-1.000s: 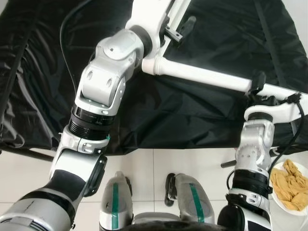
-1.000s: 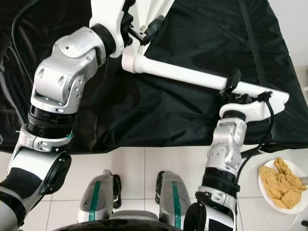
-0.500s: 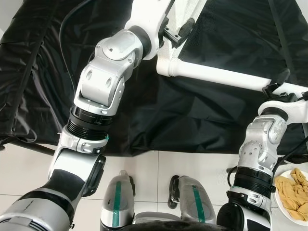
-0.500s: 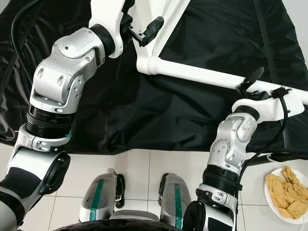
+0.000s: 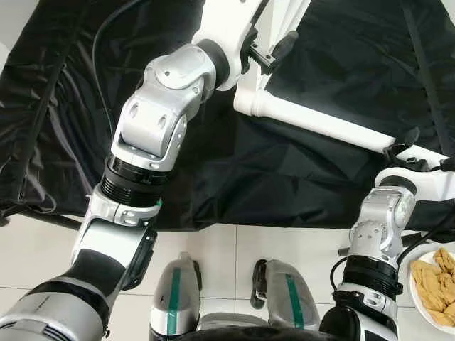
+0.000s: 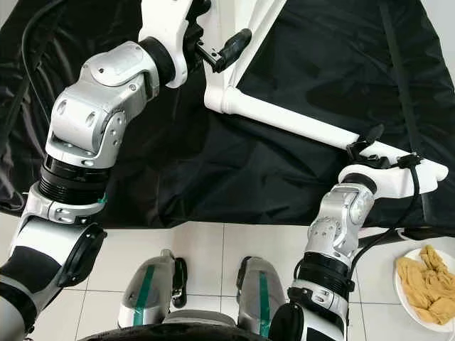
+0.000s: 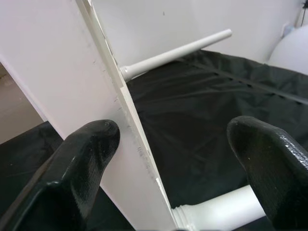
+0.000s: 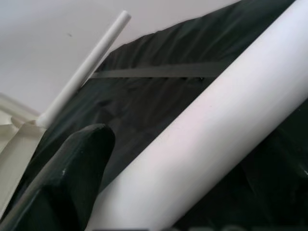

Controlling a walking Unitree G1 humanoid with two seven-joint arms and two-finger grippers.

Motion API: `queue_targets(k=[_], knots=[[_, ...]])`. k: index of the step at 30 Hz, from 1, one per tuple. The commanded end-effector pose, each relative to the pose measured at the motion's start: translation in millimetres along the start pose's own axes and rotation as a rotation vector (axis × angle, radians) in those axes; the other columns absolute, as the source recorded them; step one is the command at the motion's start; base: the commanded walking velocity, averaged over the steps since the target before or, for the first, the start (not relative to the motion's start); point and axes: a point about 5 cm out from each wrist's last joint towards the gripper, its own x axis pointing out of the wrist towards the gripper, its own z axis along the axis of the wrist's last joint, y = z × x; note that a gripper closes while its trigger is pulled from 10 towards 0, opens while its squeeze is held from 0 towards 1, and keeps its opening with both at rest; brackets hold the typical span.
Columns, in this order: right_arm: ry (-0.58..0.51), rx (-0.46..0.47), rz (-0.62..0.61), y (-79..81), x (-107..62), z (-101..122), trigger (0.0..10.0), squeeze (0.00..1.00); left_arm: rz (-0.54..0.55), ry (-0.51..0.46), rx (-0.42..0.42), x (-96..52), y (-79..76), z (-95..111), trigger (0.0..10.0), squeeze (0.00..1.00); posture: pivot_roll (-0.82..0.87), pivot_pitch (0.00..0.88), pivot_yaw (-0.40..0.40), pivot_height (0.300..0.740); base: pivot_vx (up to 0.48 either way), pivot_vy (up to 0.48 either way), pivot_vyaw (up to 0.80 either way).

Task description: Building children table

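1. The white table top [image 7: 62,91] stands on its edge above the black sheet [image 6: 298,177], with a white table leg [image 6: 284,122] fixed at its corner.
2. The left gripper [image 7: 173,163] has its fingers spread around the top's edge.
3. The right gripper [image 6: 364,142] grasps the leg's far end.
4. A plate [image 6: 402,298] with yellow cloth [image 6: 425,280] lies on the tiled floor [image 6: 213,245].

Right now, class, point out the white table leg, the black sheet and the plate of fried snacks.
white table leg [image 5: 320,122]: left eye view, middle of the round shaft.
black sheet [image 5: 270,177]: left eye view, bare creased fabric below the leg.
plate [image 6: 398,291]: right eye view, white rim.
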Motion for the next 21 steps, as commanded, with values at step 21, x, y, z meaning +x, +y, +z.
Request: queue_targets(k=[21], knots=[[0.541,0.260,0.197,-69.4,-149.3,-57,10.0,0.00,-0.113,0.067,0.060,9.1,9.5,3,10.0,0.00,-0.07,0.181,0.331,0.740,0.000,0.000,0.00]])
